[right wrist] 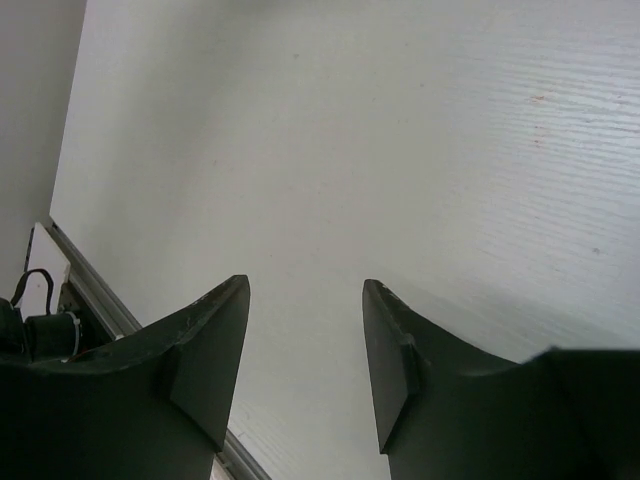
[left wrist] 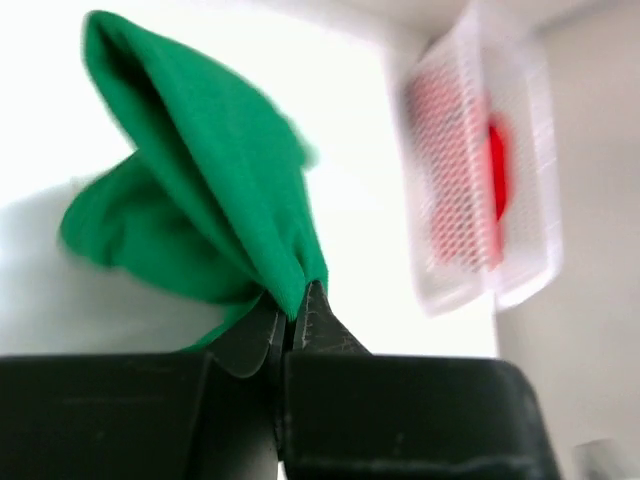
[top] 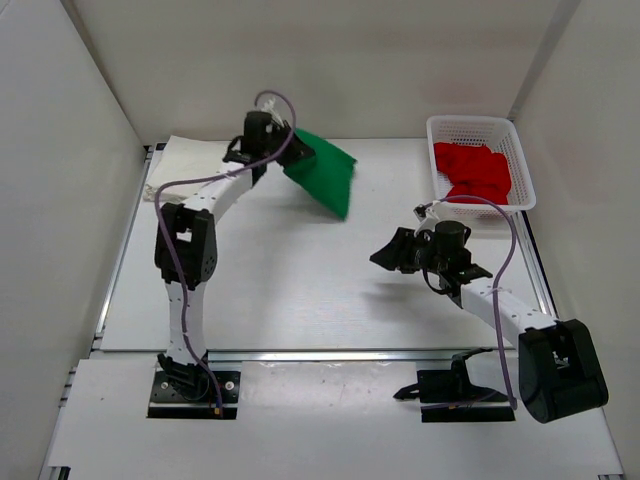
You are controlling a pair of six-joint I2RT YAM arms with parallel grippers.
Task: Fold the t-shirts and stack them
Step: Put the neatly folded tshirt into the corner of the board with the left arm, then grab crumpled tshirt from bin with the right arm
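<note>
Beyond wide right end effector (right wrist: pixel 305 284), basket (top: pixel 470 121) holds red t-shirt (top: pixel 478 172); left end effector (left wrist: pixel 296 308) grips green t-shirt (top: pixel 325 175).

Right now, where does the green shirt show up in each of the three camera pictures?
Top external: green t-shirt upper middle, hanging from the left gripper.
Left wrist: fills the left and centre, pinched at the bottom.
Right wrist: not in it.
Shared landmark: the white mesh basket, upper right in the top and left wrist views.
</note>
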